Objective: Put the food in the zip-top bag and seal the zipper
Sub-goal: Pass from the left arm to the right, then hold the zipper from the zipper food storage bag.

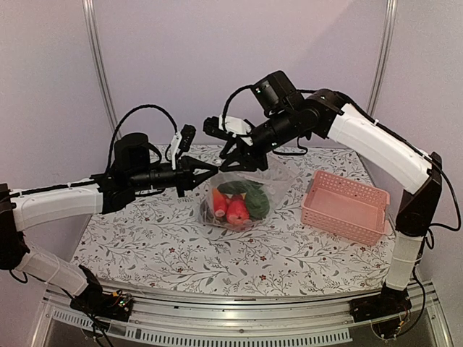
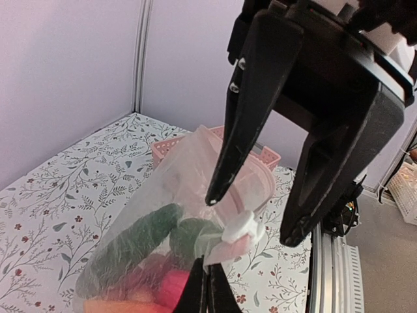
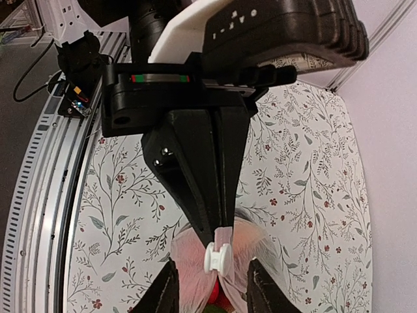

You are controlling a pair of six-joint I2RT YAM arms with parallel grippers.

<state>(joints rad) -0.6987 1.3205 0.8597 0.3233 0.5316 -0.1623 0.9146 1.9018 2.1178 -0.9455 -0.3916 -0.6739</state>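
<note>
Zip-top bag (image 1: 273,181) held upright over the middle of the floral counter (image 1: 145,238), long axis near vertical, mouth upward, lower end down at the counter surface. The zipper (image 2: 229,250) runs along the top edge, roughly left to right in the top view, between the two arms. The food (image 1: 237,206) is heaped in the bottom of the bag: the green cucumber (image 1: 242,188) lies slantwise on top, with red and orange pieces below. Left pincer (image 3: 218,222): fingers together, clamped on the top edge of the bag. Right pincer (image 2: 252,220): fingers apart, one on either side of the white slider (image 3: 217,257), not touching it. A pink basket (image 1: 343,206) stands to the right of the bag, apart from it.
</note>
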